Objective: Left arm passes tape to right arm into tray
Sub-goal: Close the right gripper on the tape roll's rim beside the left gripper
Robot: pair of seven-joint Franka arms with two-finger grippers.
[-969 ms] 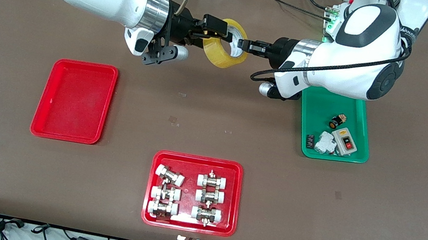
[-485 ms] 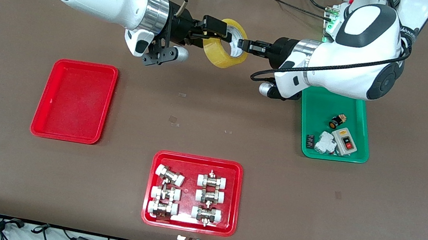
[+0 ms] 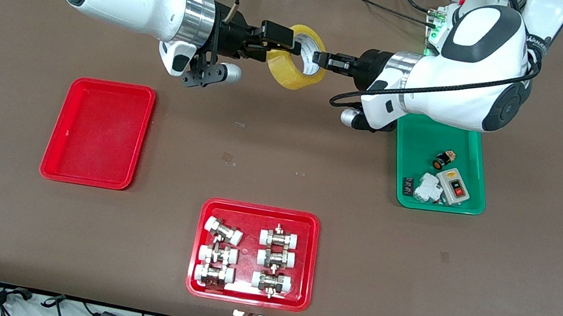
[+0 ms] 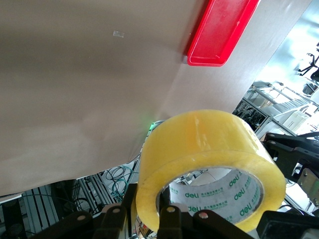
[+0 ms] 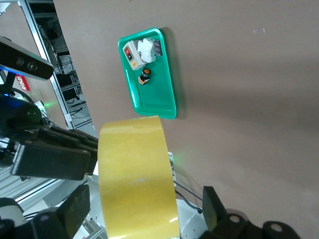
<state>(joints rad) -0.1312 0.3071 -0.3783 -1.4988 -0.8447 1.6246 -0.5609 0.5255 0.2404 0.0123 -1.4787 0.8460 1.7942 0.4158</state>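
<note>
A roll of translucent yellow packing tape (image 3: pixel 297 57) with a white printed core hangs in mid-air over the bare brown table, toward the robots' bases, pinched at one side of its ring by the left arm's black two-finger gripper (image 3: pixel 322 59), whose fingers are clamped tight on the roll's wall. The right arm's matching gripper (image 3: pixel 278 43) sits at the roll's other side with its fingers spread wide, one on each flank of the yellow band as its wrist view shows, not yet squeezing. The step in hand appears to be the handover itself: done well, the right gripper would close squarely across the band before the left lets go, so the roll neither tilts nor drops. The plain red rectangular plastic tray (image 3: pixel 98 133) waits empty toward the right arm's end of the table, nearer the front camera. A second red tray of metal-and-white pipe fittings (image 3: pixel 254 254) and a green tray of small electrical parts (image 3: pixel 441 166) lie well apart from it.
</note>
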